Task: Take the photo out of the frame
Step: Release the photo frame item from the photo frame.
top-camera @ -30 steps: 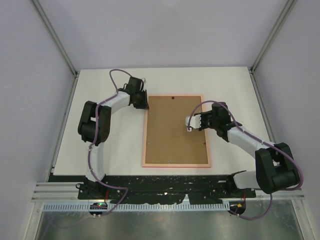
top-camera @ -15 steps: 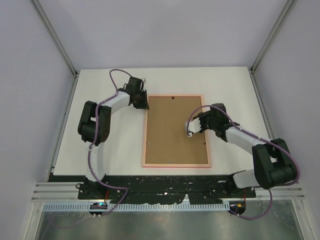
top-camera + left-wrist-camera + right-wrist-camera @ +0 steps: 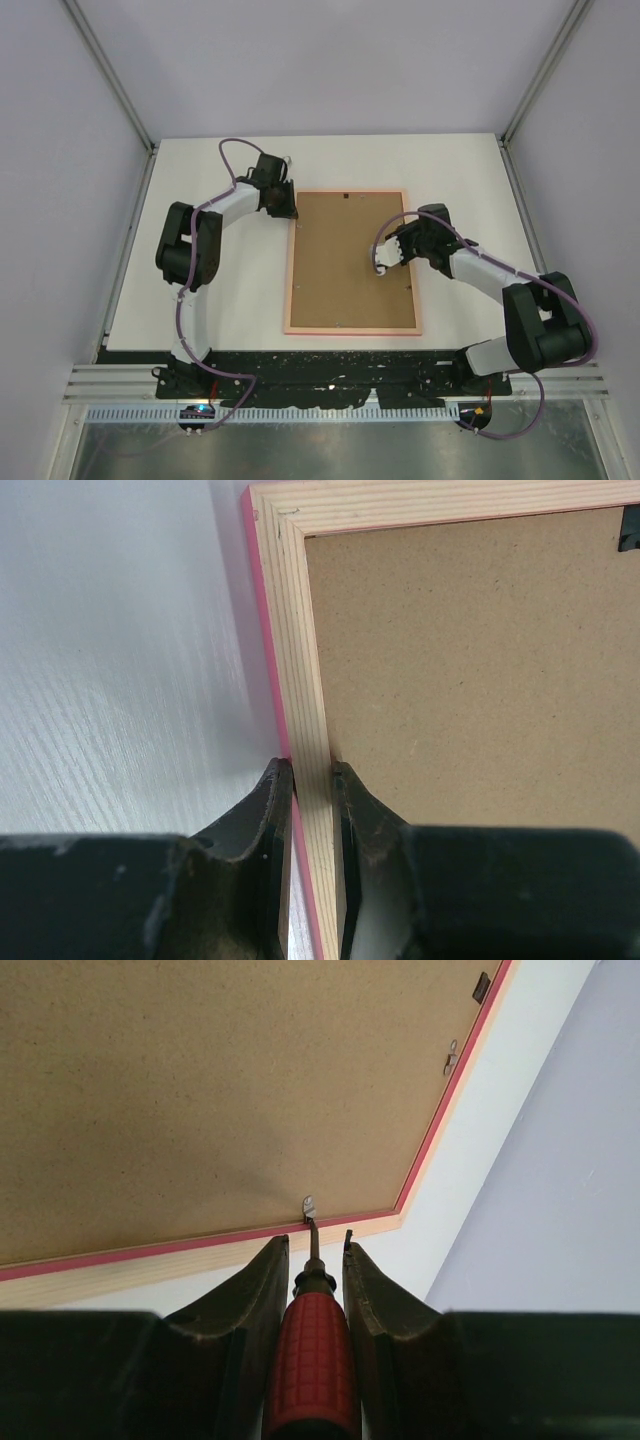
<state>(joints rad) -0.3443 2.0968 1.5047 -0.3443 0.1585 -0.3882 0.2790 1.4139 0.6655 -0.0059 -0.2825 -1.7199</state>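
The pink frame (image 3: 290,270) lies face down on the white table, its brown backing board (image 3: 345,265) facing up. The photo is hidden under that board. My left gripper (image 3: 293,213) is shut on the frame's left rail (image 3: 290,610) near the far left corner, one finger on each side of the wood. My right gripper (image 3: 390,251) is shut on a red-handled screwdriver (image 3: 312,1350). The screwdriver's tip touches a small metal tab (image 3: 309,1205) at the inner edge of the right rail (image 3: 200,1260).
Another metal tab (image 3: 451,1058) and a dark hanger (image 3: 481,987) sit along the frame's far rail. Grey walls enclose the table (image 3: 220,290) on the left, right and far sides.
My right gripper with the screwdriver has tilted and come down slightly, staying at about the same place along the right rail. The left arm and the frame have not moved.
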